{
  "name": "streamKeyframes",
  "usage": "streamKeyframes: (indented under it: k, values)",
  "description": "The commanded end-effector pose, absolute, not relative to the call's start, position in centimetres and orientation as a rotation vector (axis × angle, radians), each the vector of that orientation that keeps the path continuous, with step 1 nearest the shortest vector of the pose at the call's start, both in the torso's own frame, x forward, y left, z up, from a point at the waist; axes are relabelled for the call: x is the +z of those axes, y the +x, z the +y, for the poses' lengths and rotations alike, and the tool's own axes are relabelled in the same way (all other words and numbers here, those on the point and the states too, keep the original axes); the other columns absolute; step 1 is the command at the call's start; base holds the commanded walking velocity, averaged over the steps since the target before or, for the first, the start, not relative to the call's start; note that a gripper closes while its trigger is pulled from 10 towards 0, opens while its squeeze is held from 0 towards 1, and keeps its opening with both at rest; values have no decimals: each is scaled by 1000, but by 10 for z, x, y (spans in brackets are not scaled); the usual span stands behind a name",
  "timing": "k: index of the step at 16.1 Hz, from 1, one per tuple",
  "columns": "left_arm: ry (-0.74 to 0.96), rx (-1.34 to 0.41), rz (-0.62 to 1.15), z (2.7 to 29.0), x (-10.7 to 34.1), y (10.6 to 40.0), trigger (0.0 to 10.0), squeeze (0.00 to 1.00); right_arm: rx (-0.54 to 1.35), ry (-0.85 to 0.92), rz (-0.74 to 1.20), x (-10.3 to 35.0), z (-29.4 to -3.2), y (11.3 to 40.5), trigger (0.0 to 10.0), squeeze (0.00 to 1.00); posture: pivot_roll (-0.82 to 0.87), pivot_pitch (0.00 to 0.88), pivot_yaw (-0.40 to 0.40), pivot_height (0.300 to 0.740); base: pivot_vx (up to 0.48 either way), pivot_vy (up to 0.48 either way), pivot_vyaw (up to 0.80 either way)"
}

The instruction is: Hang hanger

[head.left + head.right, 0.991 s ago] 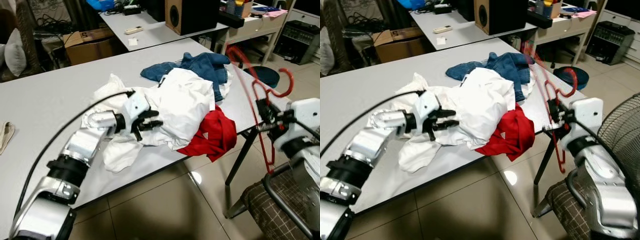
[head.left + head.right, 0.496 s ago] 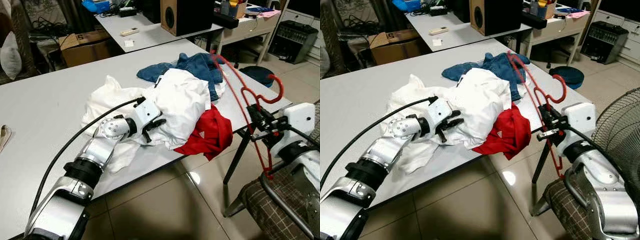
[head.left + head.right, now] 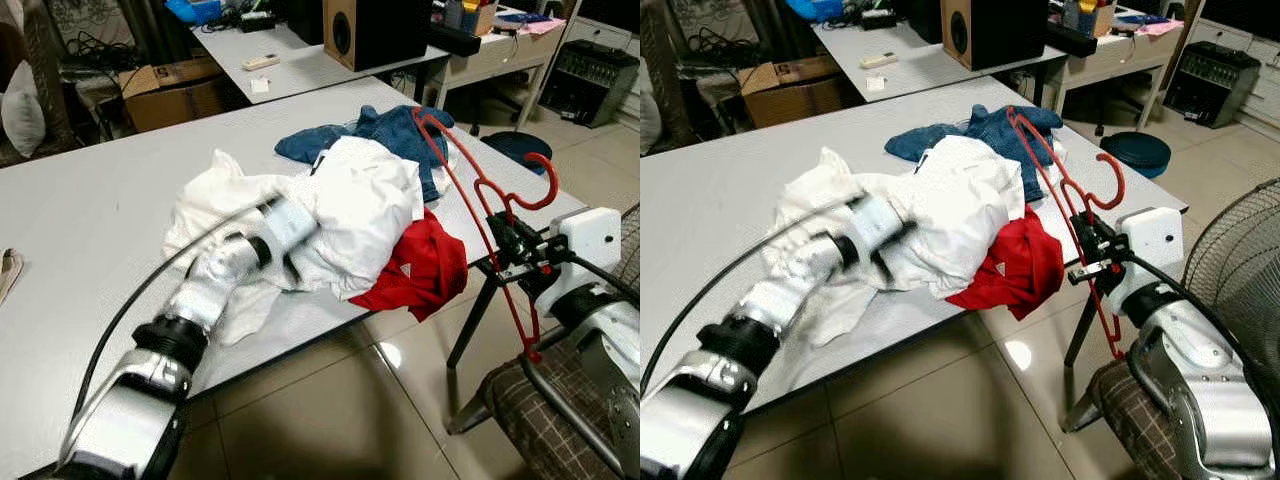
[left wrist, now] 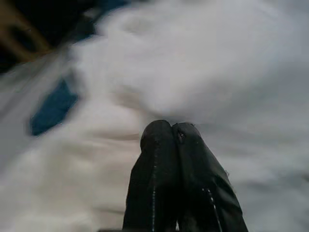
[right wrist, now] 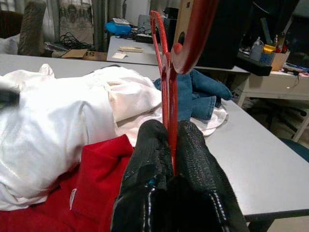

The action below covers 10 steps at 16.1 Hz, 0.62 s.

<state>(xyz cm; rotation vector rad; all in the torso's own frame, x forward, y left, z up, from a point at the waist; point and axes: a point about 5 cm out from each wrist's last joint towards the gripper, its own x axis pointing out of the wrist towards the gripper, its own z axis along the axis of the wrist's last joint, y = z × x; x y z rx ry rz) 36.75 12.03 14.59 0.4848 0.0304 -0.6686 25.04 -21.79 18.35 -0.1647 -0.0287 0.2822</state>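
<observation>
eye views: left claw (image 3: 290, 225) blurred, against the white shirt (image 3: 365, 205) on the bench (image 3: 90, 200); right claw (image 3: 515, 245) holds the red hanger (image 3: 470, 185) off the bench's edge, to the right of a red shirt (image 3: 425, 265) | left wrist: fingers (image 4: 186, 159) pressed together, gripping nothing, at white cloth | right wrist: fingers (image 5: 149, 145) clamped on hanger wire

Both arms (image 3: 215, 280) extended (jaws pressed together).
</observation>
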Motion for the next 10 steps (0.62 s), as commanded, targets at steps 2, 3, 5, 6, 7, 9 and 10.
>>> streamKeyframes:
  k: [2, 3, 5, 6, 7, 9, 10]
  values:
    - [409, -575, -45, 143, 171, 374, 0, 0, 322, -162, -28, 186, -212, 247, 10000, 0, -112, 0, 84, 740, 0, 0, 0]
    - [351, -624, -44, 155, 177, 368, 0, 0, 354, -134, -48, 191, -208, 244, 10000, 0, -112, 0, 84, 740, 0, 0, 0]
    - [314, -708, -34, 163, 176, 356, 4471, 0, 367, -138, -54, 193, -206, 243, 10000, 0, -107, 0, 84, 740, 0, 0, 0]
    - [277, -681, -25, 168, 174, 350, 10000, 0, 357, -149, -57, 191, -204, 244, 10000, 0, -97, 0, 82, 740, 0, 0, 0]
    - [237, -641, -32, 171, 172, 346, 10000, 0, 340, -136, -64, 189, -200, 245, 10000, 0, -97, 0, 82, 740, 0, 0, 0]
    - [155, -575, -76, 172, 171, 337, 10000, 0, 320, -85, -48, 181, -189, 245, 10000, 0, -81, 0, 71, 740, 0, 0, 0]
    - [107, -556, -78, 169, 166, 329, 10000, 0, 302, -40, -31, 176, -182, 246, 10000, 0, -81, 0, 71, 740, 0, 480, -781]
